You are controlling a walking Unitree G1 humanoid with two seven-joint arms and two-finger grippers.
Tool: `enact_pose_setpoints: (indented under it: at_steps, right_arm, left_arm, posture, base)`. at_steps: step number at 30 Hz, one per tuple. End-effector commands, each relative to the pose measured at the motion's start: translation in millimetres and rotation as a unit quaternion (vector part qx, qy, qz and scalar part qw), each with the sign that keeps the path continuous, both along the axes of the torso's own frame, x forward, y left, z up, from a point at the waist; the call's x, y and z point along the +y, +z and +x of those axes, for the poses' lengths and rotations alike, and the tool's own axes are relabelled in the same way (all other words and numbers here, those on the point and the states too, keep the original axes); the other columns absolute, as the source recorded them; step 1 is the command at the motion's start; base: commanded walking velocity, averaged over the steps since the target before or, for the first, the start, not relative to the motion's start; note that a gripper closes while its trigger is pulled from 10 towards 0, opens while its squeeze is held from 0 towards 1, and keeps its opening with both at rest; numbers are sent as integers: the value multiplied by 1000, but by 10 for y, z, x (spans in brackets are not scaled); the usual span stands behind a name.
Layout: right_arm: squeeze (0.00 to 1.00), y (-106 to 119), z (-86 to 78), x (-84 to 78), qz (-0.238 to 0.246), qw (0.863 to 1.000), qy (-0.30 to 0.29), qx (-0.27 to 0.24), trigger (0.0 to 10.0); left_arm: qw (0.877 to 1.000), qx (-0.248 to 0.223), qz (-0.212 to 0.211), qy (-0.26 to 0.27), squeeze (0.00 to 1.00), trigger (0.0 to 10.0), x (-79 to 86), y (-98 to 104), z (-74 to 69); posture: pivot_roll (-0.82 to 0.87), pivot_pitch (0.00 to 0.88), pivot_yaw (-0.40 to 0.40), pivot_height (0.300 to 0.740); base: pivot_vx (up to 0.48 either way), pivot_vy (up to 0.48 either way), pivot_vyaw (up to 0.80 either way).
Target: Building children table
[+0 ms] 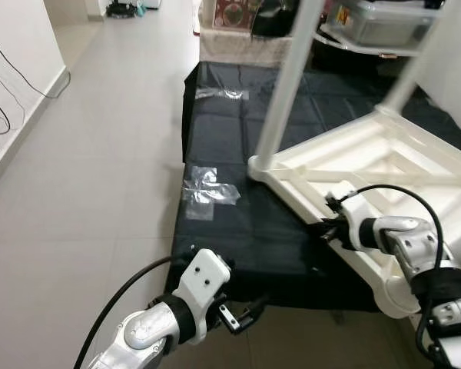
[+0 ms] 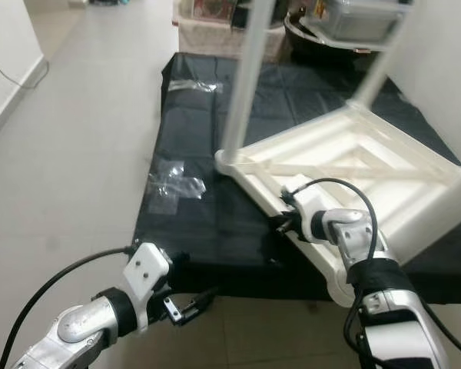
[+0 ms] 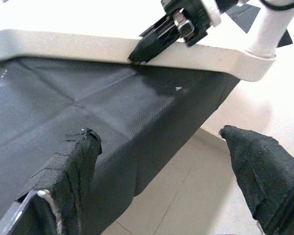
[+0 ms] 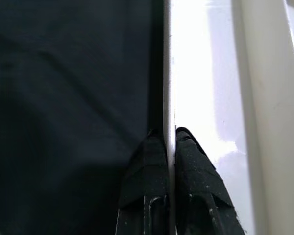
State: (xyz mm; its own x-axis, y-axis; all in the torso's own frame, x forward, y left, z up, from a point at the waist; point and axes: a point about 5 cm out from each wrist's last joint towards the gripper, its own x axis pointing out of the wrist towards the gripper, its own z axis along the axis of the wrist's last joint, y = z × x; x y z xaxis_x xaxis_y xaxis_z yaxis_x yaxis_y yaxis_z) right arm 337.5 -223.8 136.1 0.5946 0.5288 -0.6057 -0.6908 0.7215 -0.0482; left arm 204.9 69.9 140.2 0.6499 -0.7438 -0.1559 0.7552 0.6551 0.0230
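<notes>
Tiled floor [image 1: 100, 192] in a hallway, low worktop [image 1: 223, 231] draped in black cloth with two patches of clear tape [image 1: 207, 192] stuck on it. White plastic children's table [image 1: 384, 165] lies upside down on the worktop's right half, underside ribs up, near corner overhanging the front edge. Two legs are fitted and point up: leg [image 1: 284, 84] at the far-left corner, second leg [image 1: 411, 73] at the far side. Right eye view also shows a third leg [image 2: 438, 204] coming off the near-right corner. Clutter and a clear bin [image 1: 384, 23] sit behind the worktop

Right tool [image 1: 328, 228] is clamped on the thin rim of the tabletop's left edge; right wrist view shows both fingers [image 4: 142, 181] pressed flat either side of the rim. Left tool [image 1: 246, 314] hovers off the front edge of the worktop, low, spread wide and empty, apart from the table

Handling, my read: moulded plastic, light and stiff but slick, and the raised legs give leverage, so it will pivot easily around a one-point pinch. Rim is narrow, grip could slide. Better hold is rim near a corner or a leg base close to its socket; black cloth may drag with it
</notes>
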Motion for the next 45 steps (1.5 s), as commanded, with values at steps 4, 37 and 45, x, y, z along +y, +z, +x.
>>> enact_pose_setpoints:
  at_steps: [4, 37, 45]
  right_arm:
    - [0, -57, -73, 205, 22, 997, 72, 15, 0]
    - [0, 347, 56, 433, -185, 915, 326, -146, 10000]
    - [749, 388, 112, 231, -242, 902, 324, -152, 10000]
  left_arm:
    - [1000, 1, 2, 0, 0, 10000, -21, -43, 19]
    - [998, -63, 20, 4, 0, 10000, -137, -147, 371]
    - [997, -70, 20, 3, 0, 10000, -146, -155, 390]
  posture:
    - [75, 18, -92, 740]
    - [76, 0, -102, 740]
    - [75, 0, -103, 740]
  base:
    - [0, 0, 0]
    - [0, 0, 0]
    - [0, 0, 0]
